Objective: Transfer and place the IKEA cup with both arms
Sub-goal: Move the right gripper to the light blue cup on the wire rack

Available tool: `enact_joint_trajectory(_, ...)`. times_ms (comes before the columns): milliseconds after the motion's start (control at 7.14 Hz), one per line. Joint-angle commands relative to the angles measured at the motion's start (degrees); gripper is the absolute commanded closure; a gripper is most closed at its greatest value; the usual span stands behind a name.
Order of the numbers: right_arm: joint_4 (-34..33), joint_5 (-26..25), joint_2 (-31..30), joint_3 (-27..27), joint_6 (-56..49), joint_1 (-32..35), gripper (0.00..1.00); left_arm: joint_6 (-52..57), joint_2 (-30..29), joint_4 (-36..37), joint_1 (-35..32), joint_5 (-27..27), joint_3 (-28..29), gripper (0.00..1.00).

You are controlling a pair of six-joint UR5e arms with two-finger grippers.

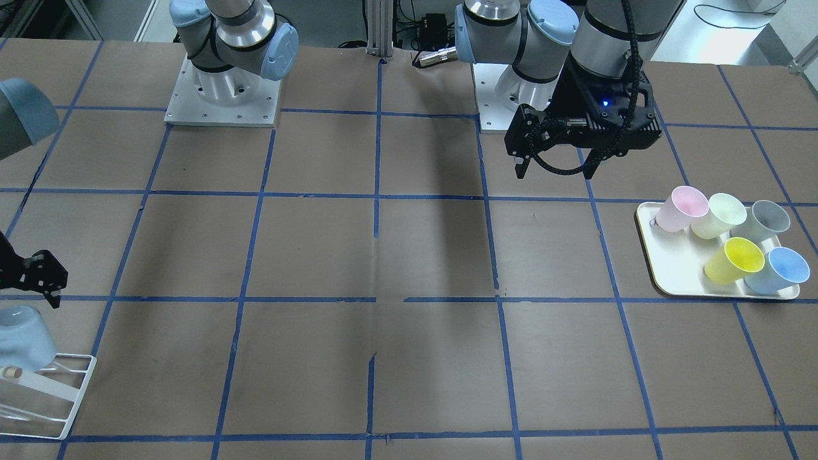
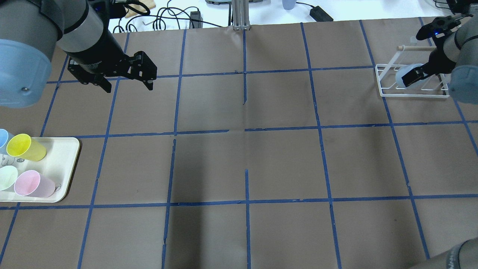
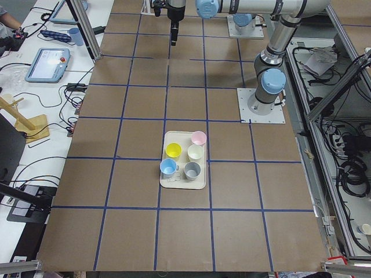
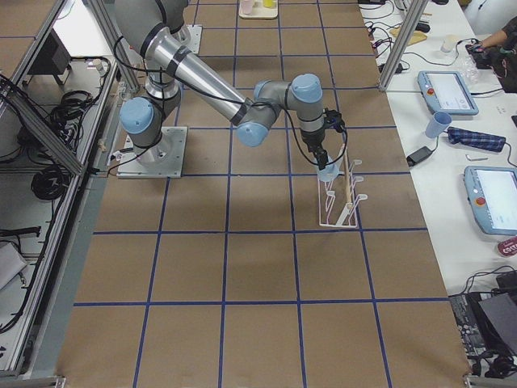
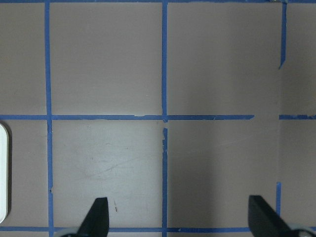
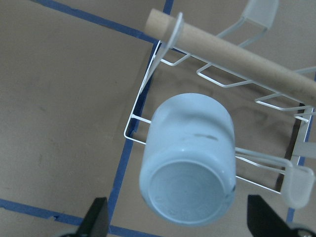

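The light-blue IKEA cup (image 6: 190, 163) hangs upside down and tilted on the white wire rack (image 6: 217, 79), at the far right in the overhead view (image 2: 405, 73). My right gripper (image 6: 180, 219) is open. Its fingers (image 6: 96, 217) stand on either side of the cup's base with a gap on each side. My left gripper (image 2: 127, 84) is open and empty. It hovers over bare table left of centre, and in its wrist view (image 5: 177, 217) only paper, tape and the tray's edge show.
A white tray (image 1: 664, 268) at the table's left end holds pink, pale-green, grey, yellow and a second light-blue cup (image 1: 779, 271). A wooden dowel (image 6: 237, 49) runs along the rack's top. Blue tape grids the brown table.
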Motion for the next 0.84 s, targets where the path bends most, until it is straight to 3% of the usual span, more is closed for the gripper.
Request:
enact_joint_trajectory(0, -0.1, -0.15, 1.59, -0.08, -0.01, 0.01, 0.0, 0.0, 0.0, 0.0, 0.0, 0.0, 0.0, 0.0)
enact_joint_trajectory(700, -0.28, -0.15, 1.6, -0.6, 0.08, 0.19, 0.04, 0.0, 0.0, 0.0, 0.0, 0.0, 0.0, 0.0)
